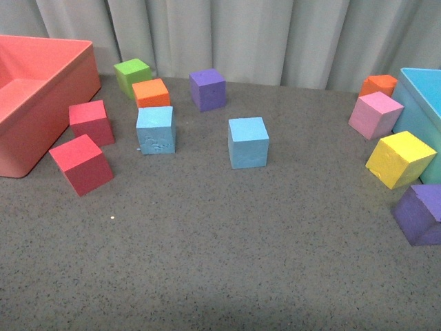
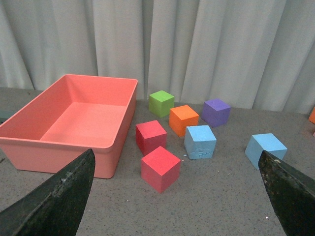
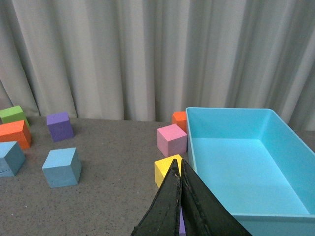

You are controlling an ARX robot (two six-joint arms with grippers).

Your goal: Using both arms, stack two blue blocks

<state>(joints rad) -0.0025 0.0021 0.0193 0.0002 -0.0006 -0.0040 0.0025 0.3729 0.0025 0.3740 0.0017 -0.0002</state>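
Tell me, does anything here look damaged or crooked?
Yes. The left-hand blue block has scuffed dents on its front face, and the yellow cube sits flat but turned at an angle beside the light-blue bin.

black wedge-shaped pincer fingers [image 2: 54, 201], scuffed edges

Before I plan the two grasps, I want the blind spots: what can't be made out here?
Front view: neither arm shows; the nearer purple block is cut by the right edge.
Left wrist view: a finger of the left gripper covers a corner of the plain blue block.
Right wrist view: the shut right gripper hides part of the yellow block.
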